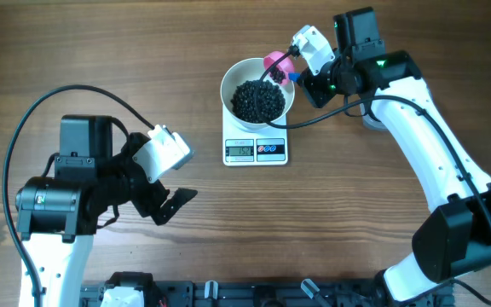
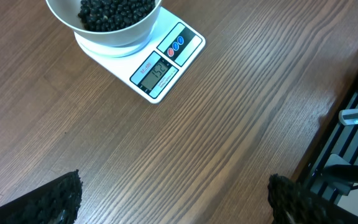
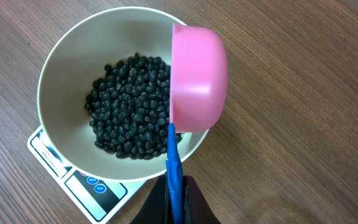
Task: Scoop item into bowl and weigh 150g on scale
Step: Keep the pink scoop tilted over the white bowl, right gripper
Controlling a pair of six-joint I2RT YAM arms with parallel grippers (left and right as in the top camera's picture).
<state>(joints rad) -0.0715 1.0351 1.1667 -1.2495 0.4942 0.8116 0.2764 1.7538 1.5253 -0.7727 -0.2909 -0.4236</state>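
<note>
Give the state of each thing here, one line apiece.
scale, on, digits showing.
bowl, standing on the scale.
beans, piled loose in the bowl.
scoop, tipped on its side over the bowl's rim.
right gripper, shut on the scoop's handle.
left gripper, open, empty, apart from the scale.

Overhead looks straight down, far, whole desk [image 1: 143,51]. Left wrist: low, oblique, scale [image 2: 161,70] at distance. Right wrist: close, downward onto bowl [image 3: 61,71]. All three share bowl and scale.
</note>
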